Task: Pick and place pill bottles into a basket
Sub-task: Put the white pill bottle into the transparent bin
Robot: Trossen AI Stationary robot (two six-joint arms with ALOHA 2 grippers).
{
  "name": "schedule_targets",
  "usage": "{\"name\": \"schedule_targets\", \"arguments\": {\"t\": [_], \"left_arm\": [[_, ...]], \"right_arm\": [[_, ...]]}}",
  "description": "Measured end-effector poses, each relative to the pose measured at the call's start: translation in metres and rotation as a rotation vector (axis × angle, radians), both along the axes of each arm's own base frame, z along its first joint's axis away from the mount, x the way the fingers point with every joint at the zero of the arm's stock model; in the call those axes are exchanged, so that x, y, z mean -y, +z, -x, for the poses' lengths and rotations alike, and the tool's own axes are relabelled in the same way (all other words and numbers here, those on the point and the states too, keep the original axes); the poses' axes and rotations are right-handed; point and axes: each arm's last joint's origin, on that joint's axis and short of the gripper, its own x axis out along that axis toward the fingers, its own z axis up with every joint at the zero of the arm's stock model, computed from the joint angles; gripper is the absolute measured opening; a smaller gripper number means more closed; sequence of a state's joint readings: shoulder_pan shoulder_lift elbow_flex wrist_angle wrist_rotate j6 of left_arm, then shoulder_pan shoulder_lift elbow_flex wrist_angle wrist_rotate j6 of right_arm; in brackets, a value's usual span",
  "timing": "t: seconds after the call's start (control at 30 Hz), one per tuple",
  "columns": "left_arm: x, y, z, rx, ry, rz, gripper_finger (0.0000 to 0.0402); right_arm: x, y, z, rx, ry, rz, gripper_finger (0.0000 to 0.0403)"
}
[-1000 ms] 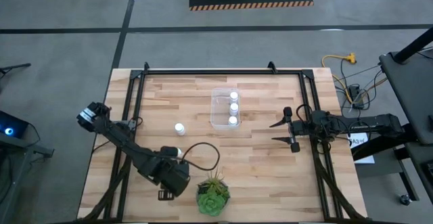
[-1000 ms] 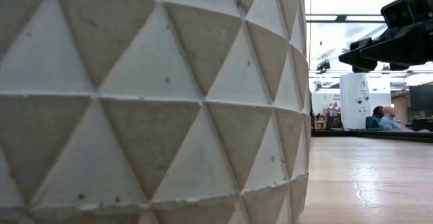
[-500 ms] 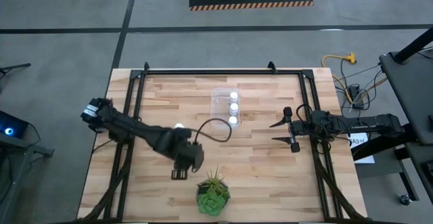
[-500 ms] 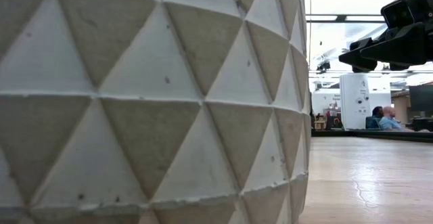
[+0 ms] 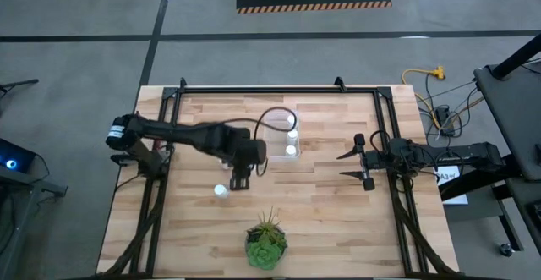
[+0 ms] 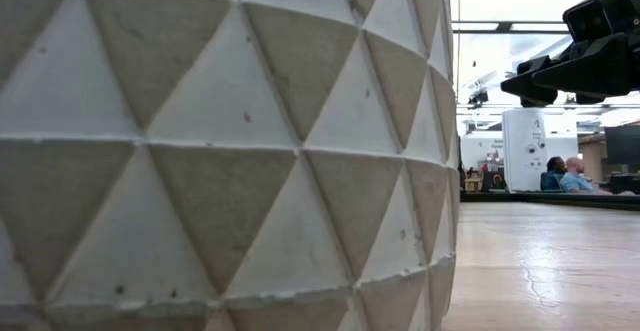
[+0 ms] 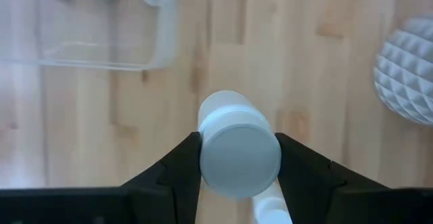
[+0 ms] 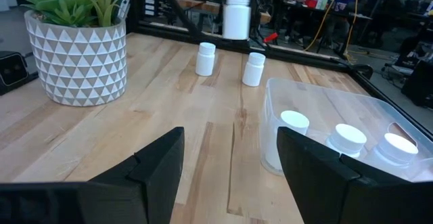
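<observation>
A pill bottle (image 7: pixel 238 146) sits pinched between the left gripper (image 5: pixel 240 177) fingers, lifted above the table (image 5: pixel 338 221) just beside the basket (image 5: pixel 272 136) at its seven o'clock corner. Three capped bottles (image 8: pixel 346 138) stand inside (a neat row). Two more (image 8: pixel 206 58) stand on the wood. The right gripper (image 5: pixel 356 163) waits at three o'clock, fingers spread, away from the plant (image 5: pixel 265 243) at six.
</observation>
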State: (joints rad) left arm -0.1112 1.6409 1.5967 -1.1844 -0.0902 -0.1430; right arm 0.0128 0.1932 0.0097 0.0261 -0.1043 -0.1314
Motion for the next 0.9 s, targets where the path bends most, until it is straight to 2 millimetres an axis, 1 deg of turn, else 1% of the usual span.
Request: {"name": "schedule_targets", "arguments": {"t": [0.3,0.43,0.5,0.67,0.9], "left_arm": [[-0.048,0.011,-0.011,0.073,0.052,-0.034,0.0148],[-0.063,0.008,-0.018,0.069,0.076,-0.042,0.0148],[-0.068,0.005,-0.022,0.053,0.058,-0.053,0.0148],[-0.077,0.000,-0.040,0.015,0.027,-0.062,0.0148],[-0.083,0.005,-0.063,0.057,-0.009,-0.083,0.0148]], "right_arm": [[0.000,0.000,0.000,0.000,0.000,0.000,0.0226],[0.000,0.000,0.000,0.001,0.000,0.000,0.0226],[0.000,0.000,0.000,0.001,-0.001,0.000,0.0226],[0.000,0.000,0.000,0.000,0.000,0.000,0.0226],[0.000,0.000,0.000,0.000,-0.001,0.000,0.0226]]}}
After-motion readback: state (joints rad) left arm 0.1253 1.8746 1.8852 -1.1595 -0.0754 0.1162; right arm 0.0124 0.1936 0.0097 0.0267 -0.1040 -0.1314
